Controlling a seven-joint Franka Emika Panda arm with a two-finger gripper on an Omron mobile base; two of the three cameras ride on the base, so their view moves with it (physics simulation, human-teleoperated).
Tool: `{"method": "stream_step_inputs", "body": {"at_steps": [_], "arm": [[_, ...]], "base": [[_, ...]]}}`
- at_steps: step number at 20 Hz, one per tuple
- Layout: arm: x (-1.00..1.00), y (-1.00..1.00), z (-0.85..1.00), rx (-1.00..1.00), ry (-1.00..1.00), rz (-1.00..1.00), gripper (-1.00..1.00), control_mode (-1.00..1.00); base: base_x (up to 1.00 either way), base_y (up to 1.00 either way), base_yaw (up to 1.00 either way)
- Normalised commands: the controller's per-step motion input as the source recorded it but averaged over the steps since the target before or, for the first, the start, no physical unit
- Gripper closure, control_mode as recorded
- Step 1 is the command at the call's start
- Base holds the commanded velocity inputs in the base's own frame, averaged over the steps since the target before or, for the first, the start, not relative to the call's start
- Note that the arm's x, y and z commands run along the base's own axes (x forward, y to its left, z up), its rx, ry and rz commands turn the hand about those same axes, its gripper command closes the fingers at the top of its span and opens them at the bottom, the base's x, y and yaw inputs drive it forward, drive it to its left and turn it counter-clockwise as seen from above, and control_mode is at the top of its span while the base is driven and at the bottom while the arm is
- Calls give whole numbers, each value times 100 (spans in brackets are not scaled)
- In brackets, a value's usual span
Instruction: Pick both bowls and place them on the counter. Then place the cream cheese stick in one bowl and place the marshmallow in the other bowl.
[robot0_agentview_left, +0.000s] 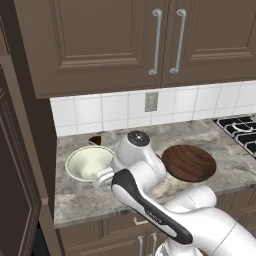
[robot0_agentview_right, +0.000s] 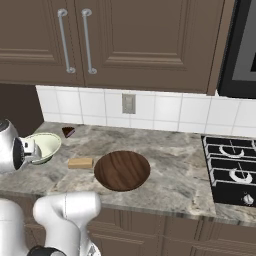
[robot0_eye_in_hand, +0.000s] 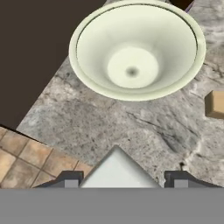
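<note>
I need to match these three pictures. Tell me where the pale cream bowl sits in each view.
Left base view: the cream bowl is left of centre on the counter, partly behind the arm.
Right base view: it is at the far left edge, beside the arm's white wrist.
Hand view: it is in the upper middle, empty.
Shared landmark: the dark cake slice just behind the bowl.
</note>
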Motion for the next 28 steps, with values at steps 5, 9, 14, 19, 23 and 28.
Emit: {"method": "stream_step_inputs", "body": {"at_steps": [5,9,14,19,23,28], "arm": [[30,0,34,2,-3,-8,100,-100],[41,0,14,1,0,-7,100,-100],[48,4,0,0,0,-6,100,-100],[42,19,-7,0,0,-2,100,-100],[34,25,-14,0,0,0,100,-100],[27,21,-21,-1,0,0,100,-100]], "base": [[0,0,0],[0,0,0],[0,0,0],[0,0,0],[0,0,0],[0,0,0]]}}
